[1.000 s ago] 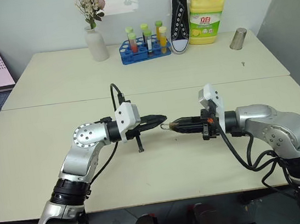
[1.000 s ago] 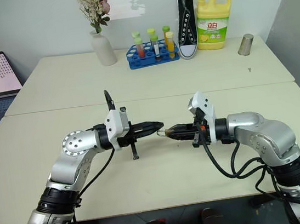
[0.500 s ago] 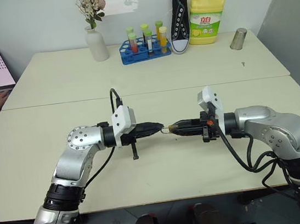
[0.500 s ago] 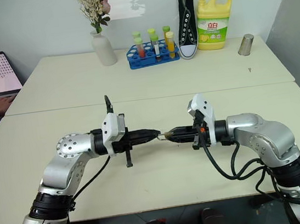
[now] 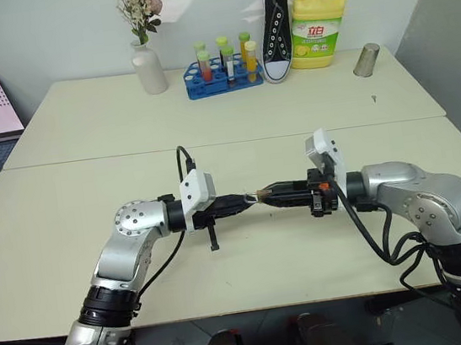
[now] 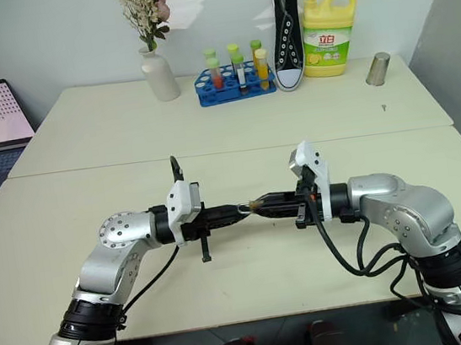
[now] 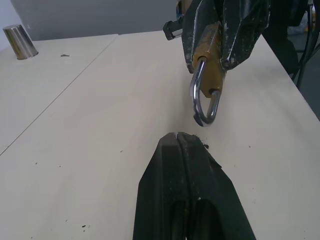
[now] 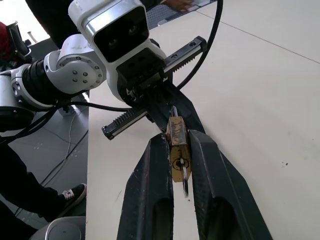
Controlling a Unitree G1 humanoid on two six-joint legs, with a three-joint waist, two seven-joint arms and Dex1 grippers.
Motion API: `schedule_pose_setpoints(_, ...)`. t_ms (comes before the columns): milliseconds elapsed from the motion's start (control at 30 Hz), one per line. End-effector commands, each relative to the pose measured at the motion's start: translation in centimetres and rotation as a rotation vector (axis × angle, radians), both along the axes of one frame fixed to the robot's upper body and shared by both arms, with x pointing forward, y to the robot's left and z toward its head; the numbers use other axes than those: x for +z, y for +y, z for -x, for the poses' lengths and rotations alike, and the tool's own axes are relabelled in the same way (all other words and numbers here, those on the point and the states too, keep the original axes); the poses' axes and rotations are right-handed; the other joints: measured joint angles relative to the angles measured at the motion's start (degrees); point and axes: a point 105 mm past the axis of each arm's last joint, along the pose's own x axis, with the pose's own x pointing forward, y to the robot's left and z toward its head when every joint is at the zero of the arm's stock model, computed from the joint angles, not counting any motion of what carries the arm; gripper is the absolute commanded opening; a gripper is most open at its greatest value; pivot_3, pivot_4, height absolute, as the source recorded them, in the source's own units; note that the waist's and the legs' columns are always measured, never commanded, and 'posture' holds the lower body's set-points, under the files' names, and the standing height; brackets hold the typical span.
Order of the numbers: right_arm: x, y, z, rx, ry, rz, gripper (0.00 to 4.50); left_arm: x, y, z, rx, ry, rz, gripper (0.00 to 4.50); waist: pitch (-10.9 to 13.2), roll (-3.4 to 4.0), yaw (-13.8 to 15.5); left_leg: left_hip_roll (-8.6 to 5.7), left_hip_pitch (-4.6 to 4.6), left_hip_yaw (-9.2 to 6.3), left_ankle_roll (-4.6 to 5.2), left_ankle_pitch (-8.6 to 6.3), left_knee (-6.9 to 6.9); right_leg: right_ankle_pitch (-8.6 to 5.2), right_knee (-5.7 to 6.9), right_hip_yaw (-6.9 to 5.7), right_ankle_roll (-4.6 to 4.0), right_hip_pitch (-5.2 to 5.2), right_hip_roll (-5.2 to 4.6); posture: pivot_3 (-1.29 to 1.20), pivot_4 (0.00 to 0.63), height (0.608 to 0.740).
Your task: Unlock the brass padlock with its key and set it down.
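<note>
Right gripper (image 8: 179,150) jaws clamped on the brass padlock (image 8: 177,147), held above the surface (image 5: 250,255), shackle (image 7: 202,100) toward the left gripper (image 7: 187,142). Left jaws closed, tip just short of the shackle. Key (image 8: 184,177) sits in the keyhole.

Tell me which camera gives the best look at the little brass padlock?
The left wrist view: the padlock hangs large there, with its silver loop toward the camera, pinched in the right gripper. The right wrist view shows its keyhole end between the fingers. The head views show a tiny glint.
</note>
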Motion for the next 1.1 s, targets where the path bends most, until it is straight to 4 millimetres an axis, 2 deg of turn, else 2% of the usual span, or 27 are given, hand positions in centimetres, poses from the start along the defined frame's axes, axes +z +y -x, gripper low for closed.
schedule_pose_setpoints(33, 1.3, 0.1, 0.3, 0.009, -0.046, -0.031, 0.14, 1.1, 0.0, 0.3, -0.008, -0.031, 0.029, 0.0, 0.0, 0.0, 0.0, 0.0, 0.0, -0.01, 0.0, 0.0, 0.0, 0.0, 0.0, 0.0, 0.0, 0.0, 0.0, 0.0, 0.15, 0.74)
schedule_pose_setpoints(367, 0.9, -0.1, 0.1, -0.003, -0.043, -0.019, 0.14, 2.1, 0.1, 0.8, -0.001, -0.033, 0.057, 0.0, 0.0, 0.0, 0.0, 0.0, 0.0, -0.01, 0.0, 0.0, 0.0, 0.0, 0.0, -0.01, 0.0, 0.0, 0.0, 0.0, 0.15, 0.74)
schedule_pose_setpoints(833, 0.4, -0.1, 0.0, -0.01, -0.037, -0.004, 0.14, 2.5, -0.2, 1.8, -0.016, -0.028, 0.069, 0.0, 0.0, 0.0, 0.0, 0.0, 0.0, 0.0, 0.0, 0.0, 0.0, -0.01, 0.0, 0.01, 0.01, 0.0, 0.0, 0.0, 0.15, 0.74)
schedule_pose_setpoints(1100, 0.2, -0.1, 0.0, -0.008, -0.038, 0.003, 0.14, 3.4, -0.6, 2.3, -0.017, 0.034, 0.123, 0.0, 0.0, 0.0, 0.0, 0.0, 0.0, -0.01, 0.0, 0.0, 0.0, -0.01, 0.0, 0.0, 0.02, 0.0, 0.0, 0.0, 0.15, 0.74)
